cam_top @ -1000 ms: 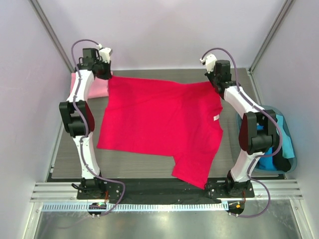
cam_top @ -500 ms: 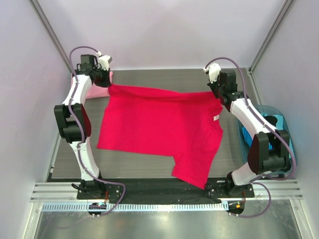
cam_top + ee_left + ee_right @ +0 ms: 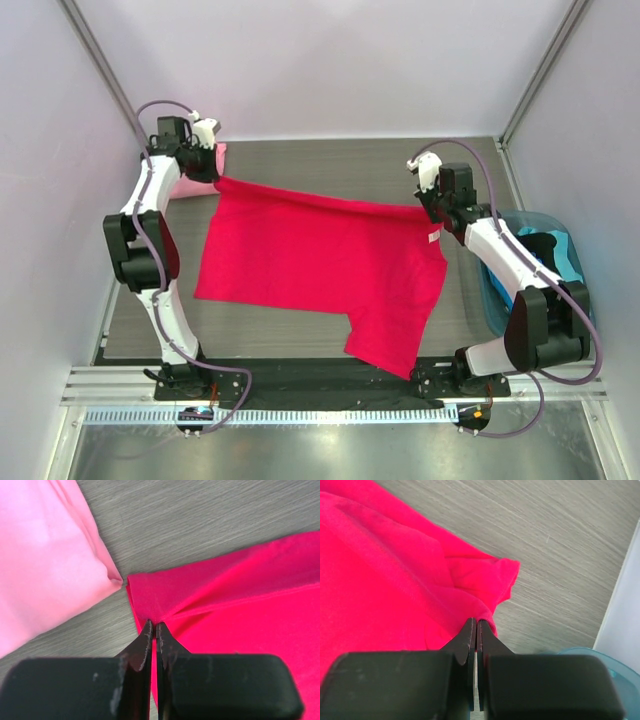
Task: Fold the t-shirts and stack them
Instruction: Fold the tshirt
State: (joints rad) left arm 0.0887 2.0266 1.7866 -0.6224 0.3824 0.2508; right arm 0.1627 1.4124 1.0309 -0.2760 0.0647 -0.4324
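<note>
My left pincer (image 3: 152, 625) is pinched tight on a corner of the red t-shirt (image 3: 310, 260). Its jaws are closed down to a slit, and the cloth gathers into creases at their tips. That corner sits at 10 o'clock on the table (image 3: 330, 165), just beside the pink t-shirt (image 3: 45, 555). The pink folded edge comes very near the red corner, but from the wrist view I cannot tell whether they meet. My right pincer (image 3: 474, 621) is likewise clamped on red cloth, at 2 o'clock of the shirt. A small flap of fabric sticks out past its tips over the bare grey wood. Between my two grips the far edge of the shirt runs in one straight line. The rest lies spread over the middle of the table, and one part reaches the near edge at 6 o'clock. The white neck label (image 3: 435, 236) shows close to my right pincer, on its 6 o'clock side. A blue tub (image 3: 560, 250) stands at 3 o'clock, beside my right arm
</note>
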